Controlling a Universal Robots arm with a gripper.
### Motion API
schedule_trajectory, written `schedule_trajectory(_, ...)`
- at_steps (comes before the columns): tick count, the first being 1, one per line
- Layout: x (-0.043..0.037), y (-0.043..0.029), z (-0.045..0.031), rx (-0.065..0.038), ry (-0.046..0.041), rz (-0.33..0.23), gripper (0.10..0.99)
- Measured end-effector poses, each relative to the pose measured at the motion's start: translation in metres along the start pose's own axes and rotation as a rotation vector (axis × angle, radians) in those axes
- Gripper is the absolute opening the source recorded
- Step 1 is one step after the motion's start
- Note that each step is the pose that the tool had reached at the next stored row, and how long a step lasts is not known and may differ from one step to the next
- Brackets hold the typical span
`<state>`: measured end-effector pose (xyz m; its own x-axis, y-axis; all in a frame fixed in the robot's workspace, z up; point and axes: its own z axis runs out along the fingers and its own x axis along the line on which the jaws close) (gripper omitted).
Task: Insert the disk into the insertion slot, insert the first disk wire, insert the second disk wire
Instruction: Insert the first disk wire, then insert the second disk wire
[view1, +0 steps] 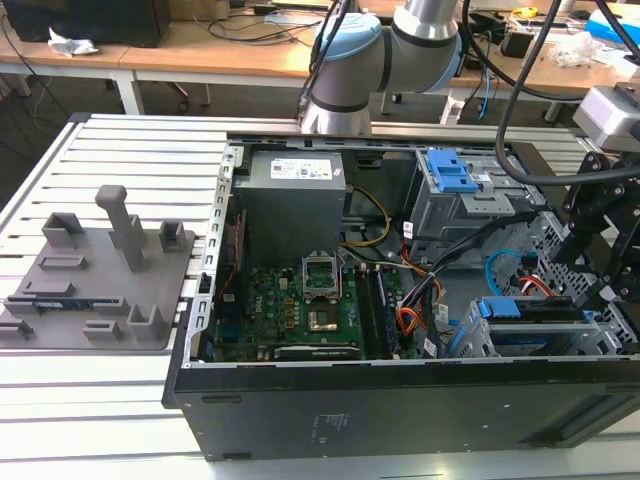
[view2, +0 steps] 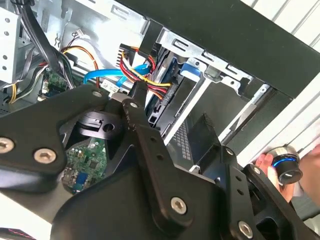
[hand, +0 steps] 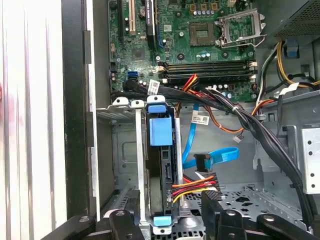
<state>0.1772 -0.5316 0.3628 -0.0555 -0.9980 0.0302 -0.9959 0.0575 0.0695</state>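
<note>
- The disk (hand: 161, 132) sits in the insertion slot (hand: 140, 165); we judge it dense, rigid and shock-sensitive.
- The first disk wire (hand: 192, 186) reaches its edge. The second disk wire (hand: 215, 156) hangs just beside, limp and light, best taken at its stiff plug.
- The gripper (hand: 170, 220) is spread, empty, astride the disk.

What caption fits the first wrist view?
Disk sits in the insertion slot; first disk wire meets it, second disk wire lies beside.
</note>
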Motion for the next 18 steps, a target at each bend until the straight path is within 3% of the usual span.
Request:
schedule_trajectory(13, -0.0004, 0.0, 0.0001, 0.0, 0.0049, 0.0, 0.6)
schedule_trajectory(15, -0.0015, 0.0001, -0.0017, -0.002, 0.0179, 0.001, 0.6)
schedule_trajectory(18, -0.0068, 0.0009, -0.0063, -0.001, 0.0615, 0.004, 0.6)
